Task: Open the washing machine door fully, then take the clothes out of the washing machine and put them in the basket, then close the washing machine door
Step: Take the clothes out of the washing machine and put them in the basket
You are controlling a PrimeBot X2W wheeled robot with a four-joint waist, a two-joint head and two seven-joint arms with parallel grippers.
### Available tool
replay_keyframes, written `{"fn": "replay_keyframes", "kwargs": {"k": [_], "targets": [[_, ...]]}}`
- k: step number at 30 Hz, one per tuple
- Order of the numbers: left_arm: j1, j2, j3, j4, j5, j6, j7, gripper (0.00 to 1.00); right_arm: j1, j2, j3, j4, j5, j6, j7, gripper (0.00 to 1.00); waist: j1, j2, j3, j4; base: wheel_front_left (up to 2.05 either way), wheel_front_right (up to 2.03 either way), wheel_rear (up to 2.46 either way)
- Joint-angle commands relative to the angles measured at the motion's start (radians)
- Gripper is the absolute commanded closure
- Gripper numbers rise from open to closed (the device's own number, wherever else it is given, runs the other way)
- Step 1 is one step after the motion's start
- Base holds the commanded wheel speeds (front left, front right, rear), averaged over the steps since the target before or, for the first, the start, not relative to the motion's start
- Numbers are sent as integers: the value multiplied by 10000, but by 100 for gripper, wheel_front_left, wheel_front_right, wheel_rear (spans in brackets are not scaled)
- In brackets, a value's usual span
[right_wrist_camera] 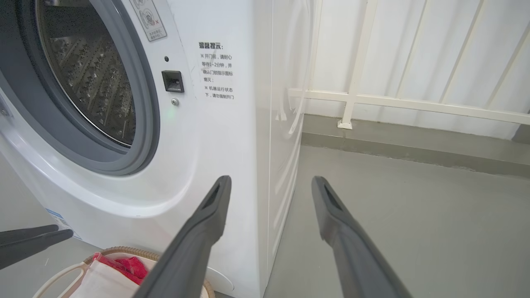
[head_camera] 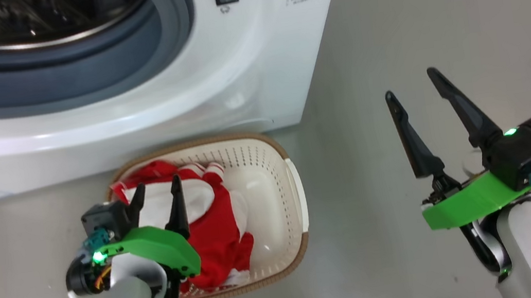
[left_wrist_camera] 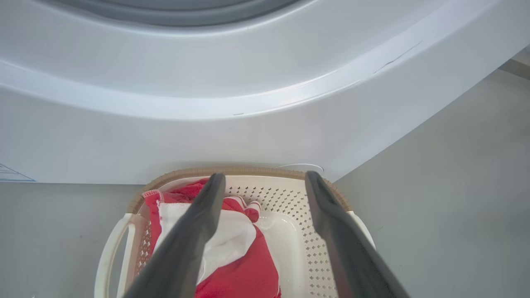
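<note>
Over the basket (head_camera: 259, 168), the left hand (head_camera: 158, 183) hangs wide open, empty; the right hand (head_camera: 411, 83) gapes empty too. Lift straight up, clear of the clothes (head_camera: 215, 231).

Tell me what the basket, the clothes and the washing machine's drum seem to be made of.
The basket: probably moulded plastic, cream and glossy, with punched holes; its brown rim looks woven. The clothes: soft fabric, red and white, lying creased. The drum: seemingly steel, shiny and perforated.
</note>
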Motion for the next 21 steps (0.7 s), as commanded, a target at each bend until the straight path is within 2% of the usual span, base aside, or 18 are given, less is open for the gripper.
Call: {"fn": "replay_keyframes", "kwargs": {"k": [1,21], "targets": [[363,223,331,-384,110,119,-121,0,262,1,182,-185,-23,35,-63,0,-1,-1,-455,93,0,0,0],[2540,579,1042,-4928,1371,564,-122,0,870,-131,52,29,-162,35,-63,0,-1,-1,-1938,307,0,0,0]]}}
